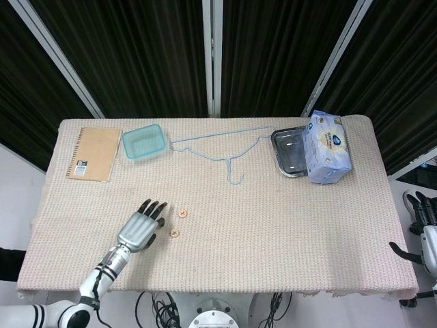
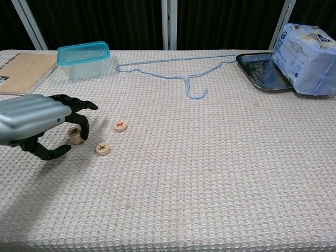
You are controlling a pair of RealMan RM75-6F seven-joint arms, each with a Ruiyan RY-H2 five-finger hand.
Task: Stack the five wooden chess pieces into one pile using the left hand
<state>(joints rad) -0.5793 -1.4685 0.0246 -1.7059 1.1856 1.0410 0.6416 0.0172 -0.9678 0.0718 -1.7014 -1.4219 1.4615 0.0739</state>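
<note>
A table covered by a beige woven cloth [image 1: 273,225] carries everything. Along its far edge lie a brown spiral notebook [image 1: 94,153], a teal plastic container [image 1: 144,141], a light-blue wire hanger [image 1: 225,150] and a metal tray [image 1: 289,152] with a blue tissue pack [image 1: 328,147] leaning on its side. Nearer the front left sit wooden chess pieces [image 2: 120,125] (one a small stack [image 2: 75,135], two lying singly).
</note>
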